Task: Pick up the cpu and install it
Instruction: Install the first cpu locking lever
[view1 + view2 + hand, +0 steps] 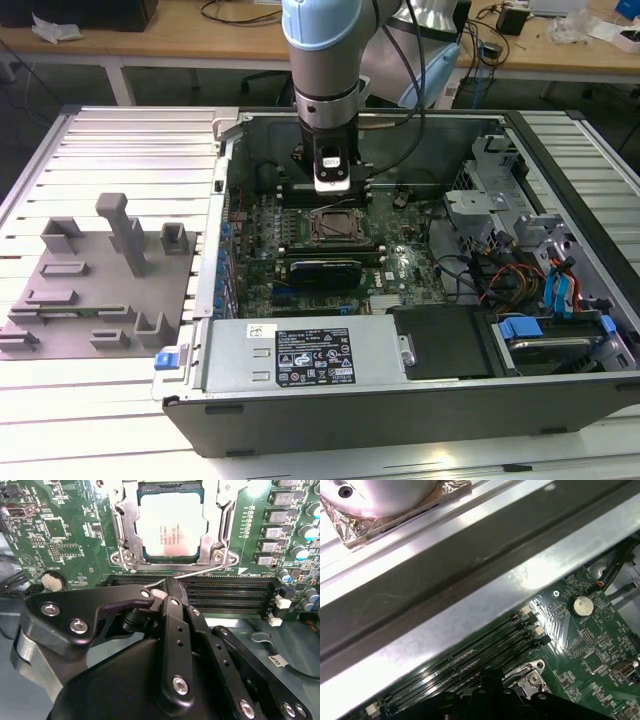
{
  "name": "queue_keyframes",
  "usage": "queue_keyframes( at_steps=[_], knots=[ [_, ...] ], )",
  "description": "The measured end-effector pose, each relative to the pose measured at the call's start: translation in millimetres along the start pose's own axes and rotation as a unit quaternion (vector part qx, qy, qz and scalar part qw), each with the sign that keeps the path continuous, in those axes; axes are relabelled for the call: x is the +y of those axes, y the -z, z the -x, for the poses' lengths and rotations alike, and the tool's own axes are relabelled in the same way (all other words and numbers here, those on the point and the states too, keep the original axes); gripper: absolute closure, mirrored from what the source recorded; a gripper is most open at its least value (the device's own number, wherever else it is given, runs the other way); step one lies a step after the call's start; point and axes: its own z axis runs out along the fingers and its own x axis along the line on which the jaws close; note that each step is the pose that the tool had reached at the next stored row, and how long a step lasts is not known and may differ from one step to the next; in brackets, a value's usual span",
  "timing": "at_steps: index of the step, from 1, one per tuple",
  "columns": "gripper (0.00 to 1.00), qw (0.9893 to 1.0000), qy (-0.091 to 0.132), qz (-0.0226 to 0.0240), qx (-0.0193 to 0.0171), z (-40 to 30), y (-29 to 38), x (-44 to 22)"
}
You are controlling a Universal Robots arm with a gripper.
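Up close, black gripper point(170, 586) pinched shut, nothing visibly clamped between the tips. Out wide now: slatted table point(120, 140), open computer case point(400, 425) lying on it, grey tray point(100, 290) alongside at the exterior view's left. Inside, green motherboard point(65, 545), dark memory slots point(230, 592) right at the gripper's tips. Beyond those, metal socket frame point(120, 527), and seated within, silvery top up, the cpu point(170, 525), apart from the gripper. Thin wire lever point(205, 571) just beside the tips.

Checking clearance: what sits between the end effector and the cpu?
In the second wrist view, the socket's metal frame and a thin wire lever lie between the end effector and the cpu.
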Motion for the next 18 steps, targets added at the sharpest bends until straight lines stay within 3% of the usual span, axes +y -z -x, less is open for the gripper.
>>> queue_keyframes(
  at_steps=[8,13,15,18],
  knots=[
    [0.89,0.9995,-0.032,-0.0042,-0.0082,2.2,-6.4,0.4],
    [0.89,0.9992,-0.037,-0.0115,-0.0141,3.0,-9.4,0.3],
    [0.89,0.9989,-0.039,-0.0173,-0.0187,3.2,-10.7,0.3],
    [0.89,0.9988,-0.041,-0.0191,-0.0202,3.5,-11.0,0.4]
  ],
)
